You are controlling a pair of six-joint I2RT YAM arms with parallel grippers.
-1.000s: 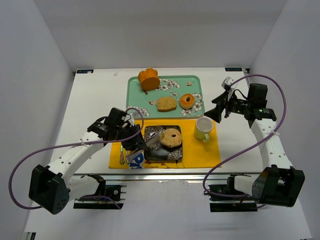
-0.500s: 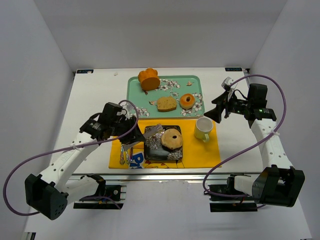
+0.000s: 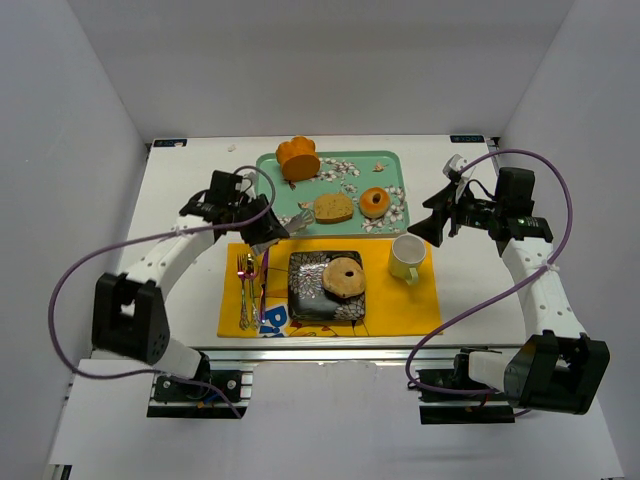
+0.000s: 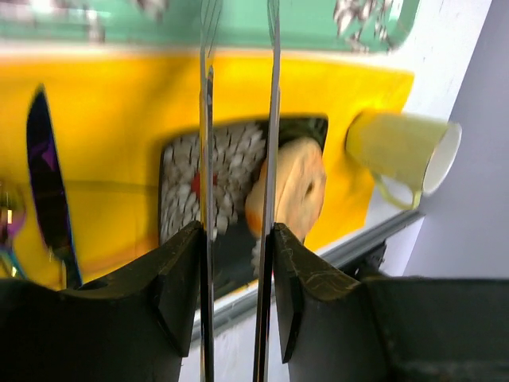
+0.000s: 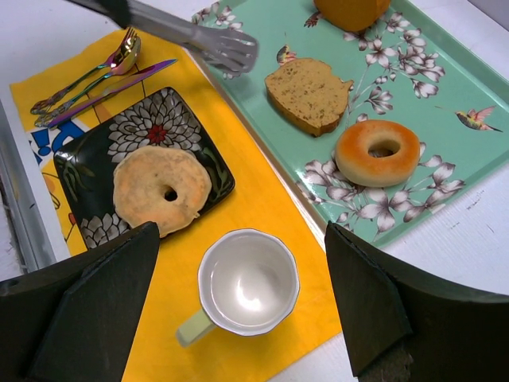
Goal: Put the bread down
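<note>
White tabletop (image 3: 180,190) bore a yellow placemat (image 3: 400,305) and green floral tray (image 3: 262,200). Pale tan bagel (image 3: 343,277) lay on a black floral plate (image 3: 305,288); brown-crusted slice (image 3: 333,208) and orange-brown ring donut (image 5: 350,159) sat on the tray. Left gripper (image 3: 268,232) clamped metal tongs (image 3: 298,219) near the slice; right gripper (image 3: 437,222) gaped empty near a cream cup (image 3: 405,258).

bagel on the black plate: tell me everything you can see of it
The bagel is pale tan, round and faintly speckled, with a small hole. It looks whole. It lies flat on the black floral plate, toward the side nearest the mug, its edge reaching the rim. Only the plate touches it; the tongs held in the left gripper are away, over the tray edge.
</note>
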